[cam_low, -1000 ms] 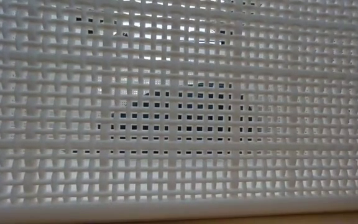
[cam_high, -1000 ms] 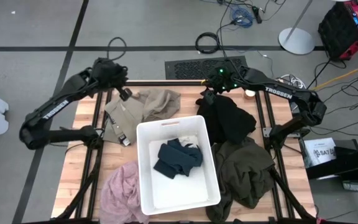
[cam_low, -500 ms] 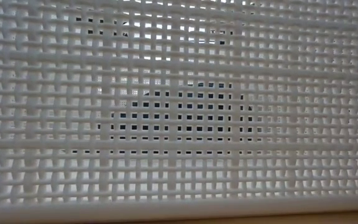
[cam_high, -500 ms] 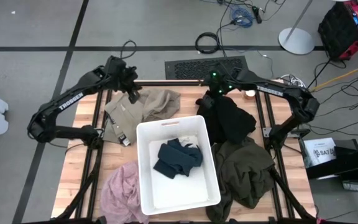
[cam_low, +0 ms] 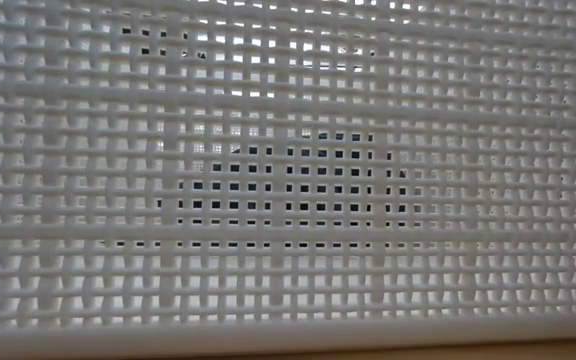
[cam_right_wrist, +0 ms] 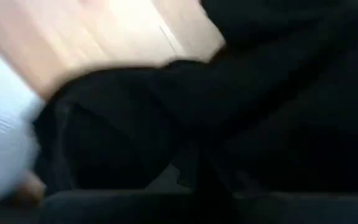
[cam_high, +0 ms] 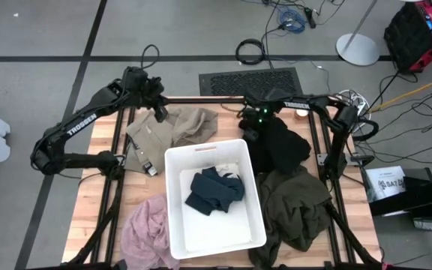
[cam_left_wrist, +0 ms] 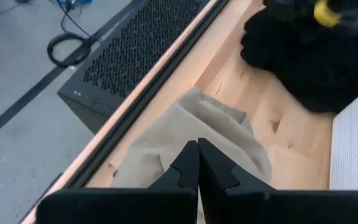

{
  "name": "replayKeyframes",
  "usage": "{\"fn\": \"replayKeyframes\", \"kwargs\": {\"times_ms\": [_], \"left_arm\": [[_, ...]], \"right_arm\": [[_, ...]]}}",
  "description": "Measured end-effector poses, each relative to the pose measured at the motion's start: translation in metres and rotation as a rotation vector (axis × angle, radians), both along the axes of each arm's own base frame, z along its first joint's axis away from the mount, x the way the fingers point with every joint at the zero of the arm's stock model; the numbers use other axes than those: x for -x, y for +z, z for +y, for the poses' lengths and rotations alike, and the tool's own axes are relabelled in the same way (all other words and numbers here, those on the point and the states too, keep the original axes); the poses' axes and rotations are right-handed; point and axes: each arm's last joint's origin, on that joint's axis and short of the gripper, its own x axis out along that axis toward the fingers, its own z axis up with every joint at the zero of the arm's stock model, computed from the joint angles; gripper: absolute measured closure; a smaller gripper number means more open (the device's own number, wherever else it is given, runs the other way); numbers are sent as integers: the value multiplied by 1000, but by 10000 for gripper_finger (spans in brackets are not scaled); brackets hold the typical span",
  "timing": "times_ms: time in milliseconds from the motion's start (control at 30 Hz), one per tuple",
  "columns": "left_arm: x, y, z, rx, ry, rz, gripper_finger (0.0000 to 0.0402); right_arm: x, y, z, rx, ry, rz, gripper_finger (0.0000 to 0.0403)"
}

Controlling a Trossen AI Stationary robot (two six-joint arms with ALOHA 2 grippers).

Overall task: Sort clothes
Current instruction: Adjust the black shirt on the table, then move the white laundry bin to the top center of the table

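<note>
right pincer (cam_high: 250, 126) moved onto black garment (cam_high: 280, 144), grip unclear | left pincer (cam_left_wrist: 197, 163) closed above tan garment (cam_left_wrist: 194, 134)

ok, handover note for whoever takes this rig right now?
Left gripper: shut, empty, above the tan garment at the table's far edge.
Right gripper: low over the black garment.
Navy garment is in the white bin. Pink garment lies on the bin's left, olive garment on its right.
Done: navy binned. Left: tan, black, pink and olive, all on the table.
</note>
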Motion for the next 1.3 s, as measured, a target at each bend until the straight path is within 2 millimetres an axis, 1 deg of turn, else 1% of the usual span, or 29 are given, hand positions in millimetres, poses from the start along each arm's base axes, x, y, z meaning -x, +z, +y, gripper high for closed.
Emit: {"fn": "replayKeyframes", "kwargs": {"times_ms": [133, 400, 467, 533, 600, 733, 900, 1000, 1067, 1167, 1233, 1300], "left_arm": [[-2, 0, 2, -8, 0, -7, 401], [-4, -3, 5, -5, -6, 4, 401], [-4, -3, 5, -9, -10, 7, 401], [-4, -3, 5, -16, -16, 10, 401], [-4, -3, 5, -19, -17, 9, 401], [-4, -2, 5, -28, -17, 3, 401], [-5, -2, 5, -21, -31, -12, 401], [-8, -1, 1, 57, -173, -106, 401], [-10, 2, -5, 145, -339, -213, 396], [-16, 5, -16, 249, -553, -334, 381], [-22, 6, -25, 268, -618, -342, 367], [-32, 4, -34, 253, -597, -289, 348]], "right_arm": [[9, 1, 10, 7, -23, 175, 403], [23, 24, 39, 6, -69, 389, 403], [27, 30, 44, 20, -74, 439, 403], [29, 35, 47, 70, -70, 454, 403], [30, 44, 49, 139, -69, 421, 403], [32, 68, 54, 209, -86, 260, 403], [50, 103, 66, 233, -122, 125, 403], [62, 121, 72, 259, -166, 59, 401], [70, 132, 77, 279, -178, 18, 394], [81, 145, 83, 308, -187, -47, 371], [86, 153, 86, 326, -191, -87, 350], [91, 158, 88, 340, -191, -116, 327]]}}
